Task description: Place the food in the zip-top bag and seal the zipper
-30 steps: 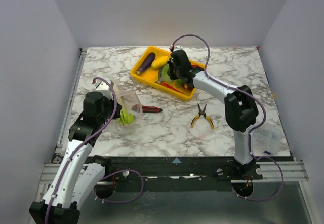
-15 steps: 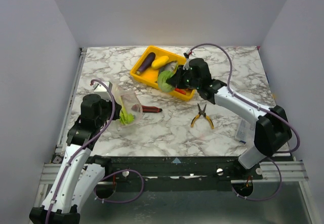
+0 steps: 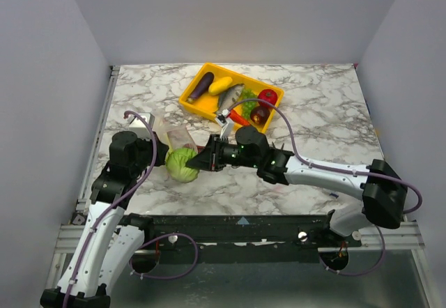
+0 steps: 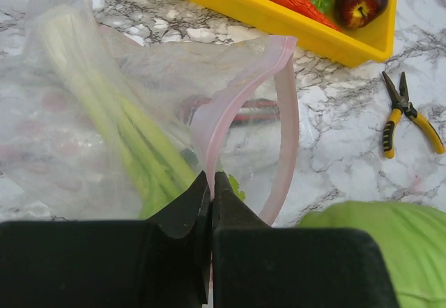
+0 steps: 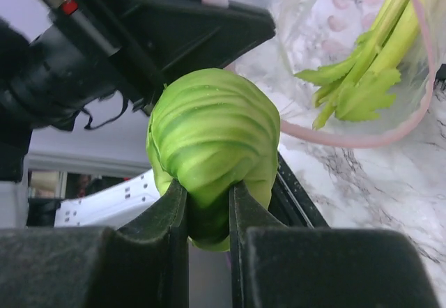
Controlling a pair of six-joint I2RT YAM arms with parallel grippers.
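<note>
The clear zip-top bag (image 3: 174, 139) lies at the left with green-white celery (image 4: 125, 130) inside. My left gripper (image 4: 210, 182) is shut on the bag's pink zipper (image 4: 289, 113) edge, and the mouth stands open. At the mouth hangs a green lettuce (image 3: 182, 164), well above the table. My right gripper (image 5: 208, 196) is shut on the lettuce (image 5: 212, 144), right beside the left gripper (image 3: 162, 156). The celery's leaves (image 5: 362, 88) show past the zipper (image 5: 362, 139). More food lies in the yellow tray (image 3: 189, 104): eggplant (image 3: 201, 86), squash (image 3: 220, 85), fish (image 3: 230, 97), tomato (image 3: 267, 97), apple (image 3: 260, 115), chili (image 3: 238, 118).
Yellow-handled pliers (image 4: 408, 113) lie on the marble right of the bag, mostly under the right arm (image 3: 313, 172) in the top view. A dark red pocket knife (image 4: 254, 109) shows blurred through the bag. Grey walls enclose the table on three sides.
The right arm has swung from the yellow tray down and left to the bag's mouth, carrying the lettuce. The left arm and the bag have stayed put.
</note>
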